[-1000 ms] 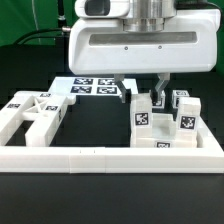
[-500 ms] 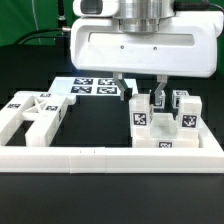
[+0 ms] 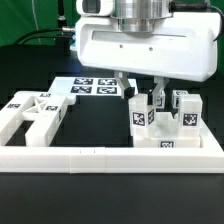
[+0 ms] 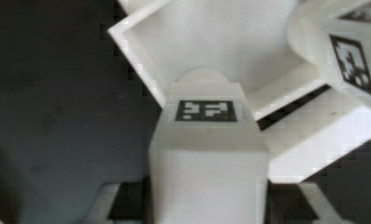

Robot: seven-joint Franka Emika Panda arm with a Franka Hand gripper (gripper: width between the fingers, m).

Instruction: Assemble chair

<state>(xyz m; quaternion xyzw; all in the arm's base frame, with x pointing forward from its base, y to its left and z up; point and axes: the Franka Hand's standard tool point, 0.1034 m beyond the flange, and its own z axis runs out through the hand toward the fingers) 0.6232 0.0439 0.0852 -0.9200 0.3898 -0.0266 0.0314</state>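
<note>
Several white chair pieces with black-and-white tags stand in a cluster at the exterior view's right: a square post [image 3: 142,116] in front, another post [image 3: 186,113] beside it, and more behind. A chunky chair piece [image 3: 30,112] lies at the left. My gripper [image 3: 140,90] hangs over the right cluster, its fingers either side of the front post's top. In the wrist view that tagged post [image 4: 207,140] runs between the two fingers [image 4: 132,190]. The gripper [image 4: 208,205] is partly closed and holds the tagged post.
The long white L-shaped border rail [image 3: 110,157] runs along the front and up the right side. The marker board [image 3: 93,87] lies flat behind the parts. Black table [image 3: 95,125] shows between the two groups of pieces.
The gripper has turned. The base piece and second post at the right have shifted slightly right.
</note>
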